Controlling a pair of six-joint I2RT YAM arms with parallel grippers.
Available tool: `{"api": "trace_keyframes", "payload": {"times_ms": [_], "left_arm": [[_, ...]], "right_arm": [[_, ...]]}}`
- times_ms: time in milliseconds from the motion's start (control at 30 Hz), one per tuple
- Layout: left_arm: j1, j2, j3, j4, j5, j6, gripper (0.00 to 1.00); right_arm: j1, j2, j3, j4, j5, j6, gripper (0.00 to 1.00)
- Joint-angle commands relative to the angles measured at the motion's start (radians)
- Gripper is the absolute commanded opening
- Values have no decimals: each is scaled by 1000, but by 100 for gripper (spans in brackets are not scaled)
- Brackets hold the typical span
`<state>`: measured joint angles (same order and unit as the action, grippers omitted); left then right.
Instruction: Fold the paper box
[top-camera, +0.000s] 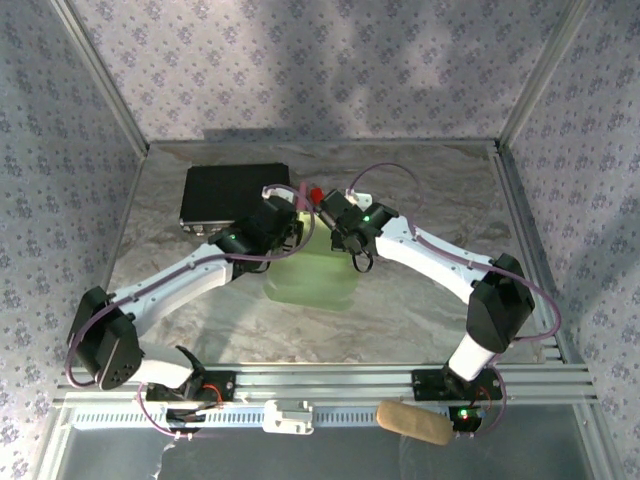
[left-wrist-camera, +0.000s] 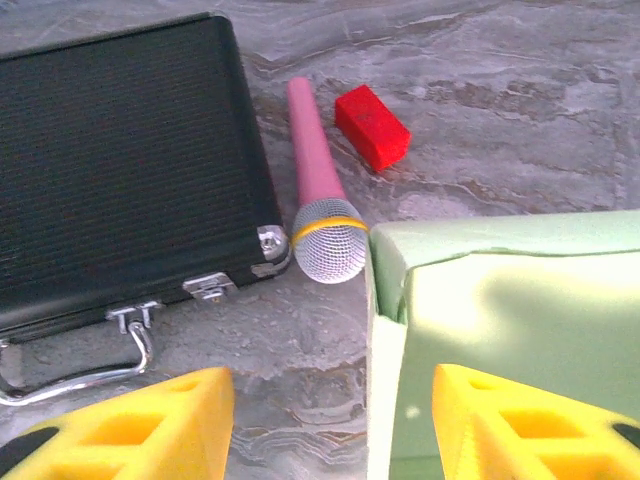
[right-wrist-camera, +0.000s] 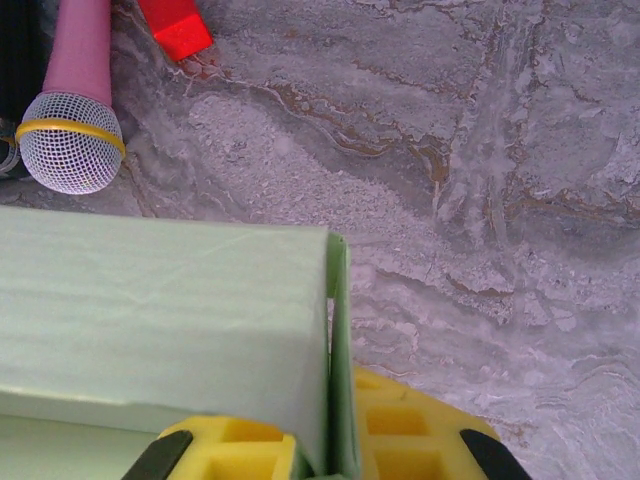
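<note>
The paper box (top-camera: 312, 275) is pale green card, partly folded up, lying mid-table between the two arms. In the left wrist view its left wall (left-wrist-camera: 385, 340) stands upright between my left gripper's (left-wrist-camera: 330, 400) yellow fingers (left-wrist-camera: 160, 420). Those jaws stand apart and touch nothing; the wall is nearer the right finger. From above, the left gripper (top-camera: 288, 235) is at the box's far left corner. My right gripper (right-wrist-camera: 335, 440) is shut on the box's right side wall (right-wrist-camera: 340, 340), pinching the card layers together beside the top panel (right-wrist-camera: 160, 310). From above, it (top-camera: 352, 255) sits at the far right corner.
A black case (top-camera: 235, 195) with metal latches and handle (left-wrist-camera: 110, 170) lies at the back left. A pink microphone (left-wrist-camera: 318, 190) and a red block (left-wrist-camera: 372, 125) lie right of the case, just behind the box. A tan roll (top-camera: 412, 422) rests by the near rail.
</note>
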<state>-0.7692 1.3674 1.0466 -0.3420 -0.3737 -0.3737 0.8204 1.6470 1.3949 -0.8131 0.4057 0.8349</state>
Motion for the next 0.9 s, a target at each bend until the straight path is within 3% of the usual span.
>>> {"api": "trace_keyframes", "payload": {"times_ms": [0,367,667,867], "left_arm": [[9,-46,-28,-23,80,22,55],[10,-43,-115,-15,26,53,50],[9,34,-91,24,5,65,38],[-1,80,-72,18,-50,62,37]], "right_arm": [[-4,13,34,-33,24,23,0],[-3,17,33,-27,18,23,0],[0,18,33,-22,16,23,0],[2,13,33,-25,18,24,0]]}}
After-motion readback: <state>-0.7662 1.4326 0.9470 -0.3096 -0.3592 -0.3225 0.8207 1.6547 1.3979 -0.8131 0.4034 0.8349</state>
